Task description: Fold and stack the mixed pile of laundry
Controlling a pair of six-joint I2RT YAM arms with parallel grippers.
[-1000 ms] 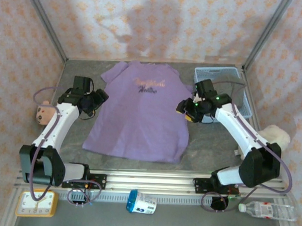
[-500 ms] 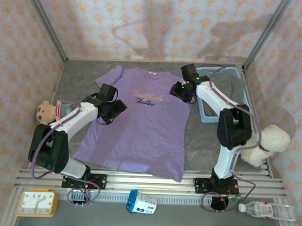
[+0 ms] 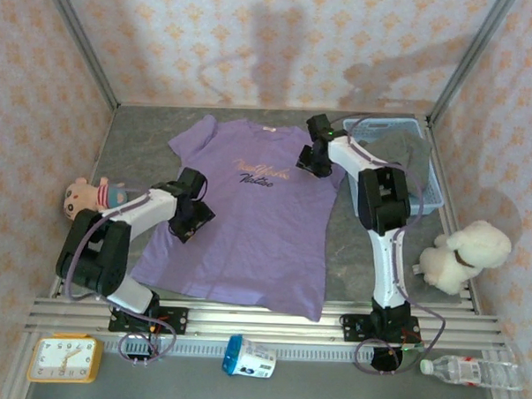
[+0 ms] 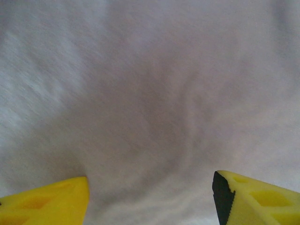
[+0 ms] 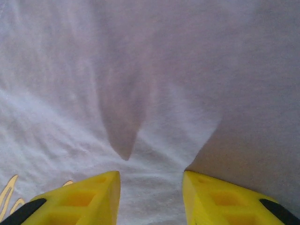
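Shirt (image 3: 256, 226), lilac, lies spread flat on the table (image 3: 145, 141), print up and collar toward the far wall. Trousers (image 3: 399, 145) sit bunched in the basket (image 3: 430, 193) just right of the shirt.

The left gripper (image 3: 192, 216) is down on the shirt's left side, below the sleeve. In the left wrist view its fingers (image 4: 47, 204) stand wide apart, with smooth cloth across the gap. The right gripper (image 3: 314, 159) is at the shirt's right shoulder, beside the print. Its fingers (image 5: 79, 199) stand apart with a narrower gap, and a pucker of cloth runs into that gap and looks loose.

Half a second ago the left gripper was higher on the shirt, nearer the sleeve. The right gripper shows at nearly the same spot from above, but its arm has swung off the white plush (image 3: 462, 252), which now lies uncovered well right of the shirt. A second ago both grippers were at the shirt's side edges.

The right arm hides the shirt's right sleeve and part of the basket. The left arm crosses the shirt's left edge and the feet of the doll (image 3: 89, 196) left of the shirt. Both wrist views are close and blurred, with the fingers cut off at the bottom edge. Only a sliver of yellow print shows beside the right fingers.
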